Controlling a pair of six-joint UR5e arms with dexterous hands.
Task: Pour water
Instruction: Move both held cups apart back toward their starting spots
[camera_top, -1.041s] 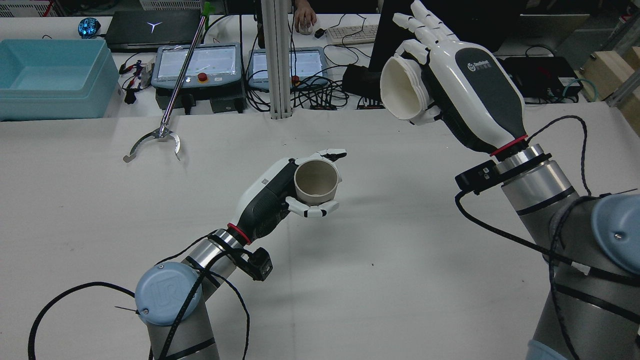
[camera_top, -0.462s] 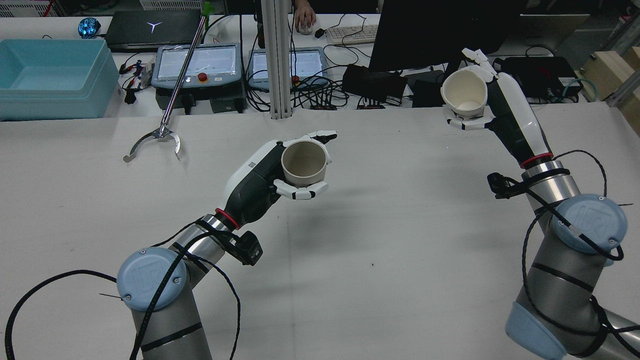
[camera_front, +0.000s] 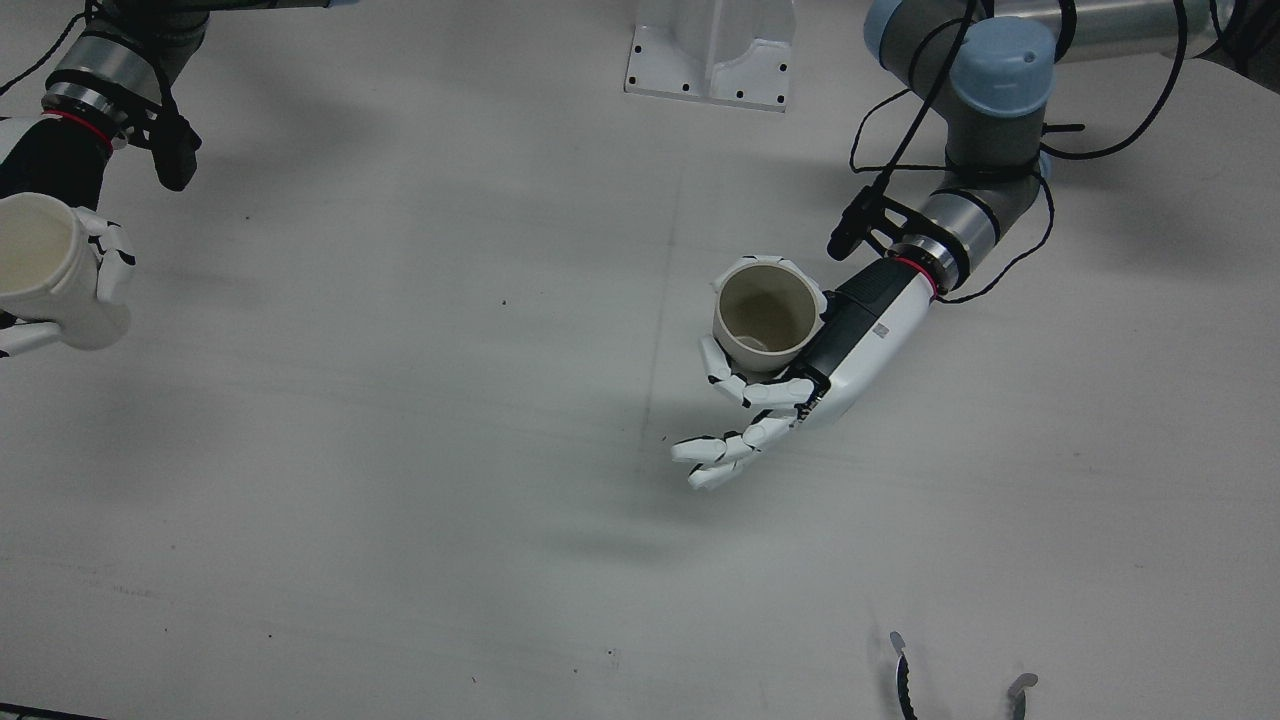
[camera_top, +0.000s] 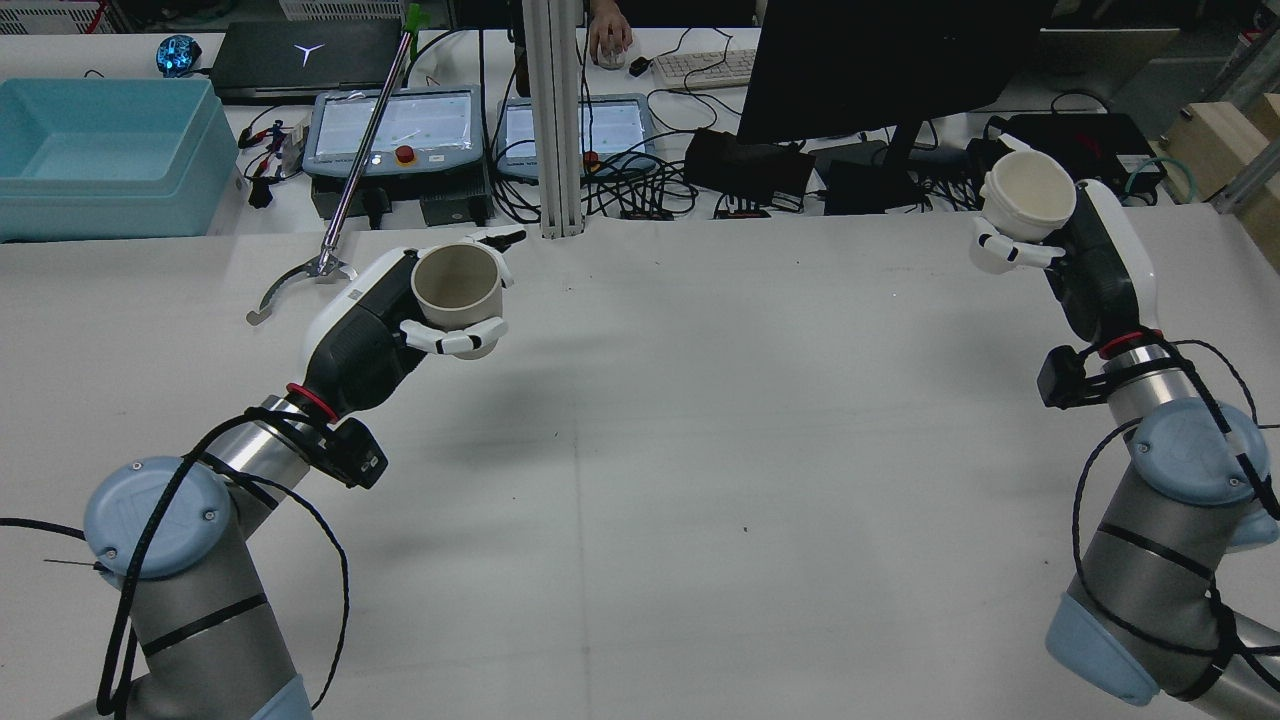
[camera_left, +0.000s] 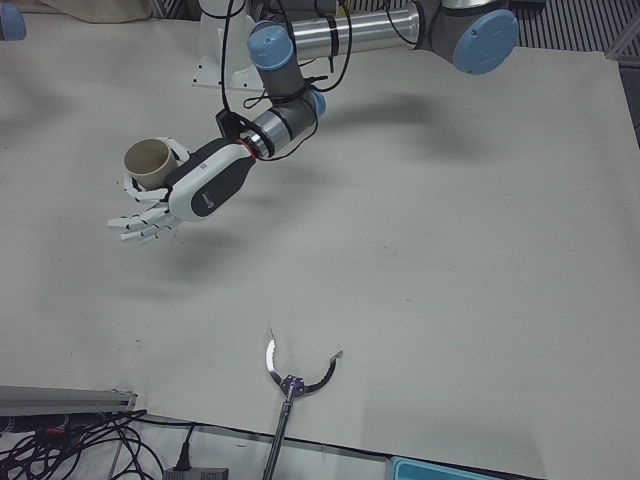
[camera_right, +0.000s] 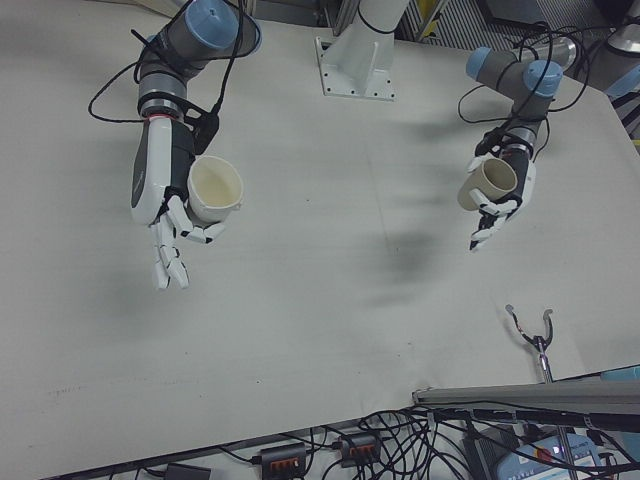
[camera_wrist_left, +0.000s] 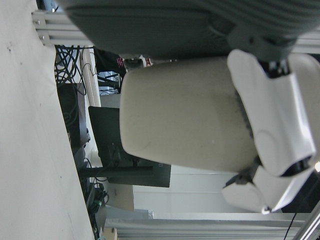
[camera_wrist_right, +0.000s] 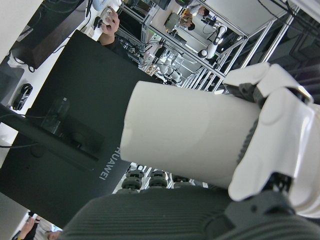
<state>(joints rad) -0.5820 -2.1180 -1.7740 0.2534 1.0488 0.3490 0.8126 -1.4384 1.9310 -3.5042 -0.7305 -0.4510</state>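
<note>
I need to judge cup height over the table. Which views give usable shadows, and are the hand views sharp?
Front view: soft grey shadow on the table below the left hand. Right-front view: a similar smudge left of the beige cup. Both hand views: cups sharp, no shadow visible.

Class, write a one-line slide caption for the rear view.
Both hands hold cups above the table: left hand a beige cup, right hand a white cup, far apart.

Beige cylindrical cup (camera_top: 457, 284): matt, faintly speckled | White cylindrical cup (camera_top: 1029, 194): matt, smooth | Left hand (camera_front: 800, 370), right hand (camera_right: 165, 205): glossy white plastic shells, black ribbed palm pads | Grey-white worktop (camera_top: 700, 450): matt, cloth-like.
</note>
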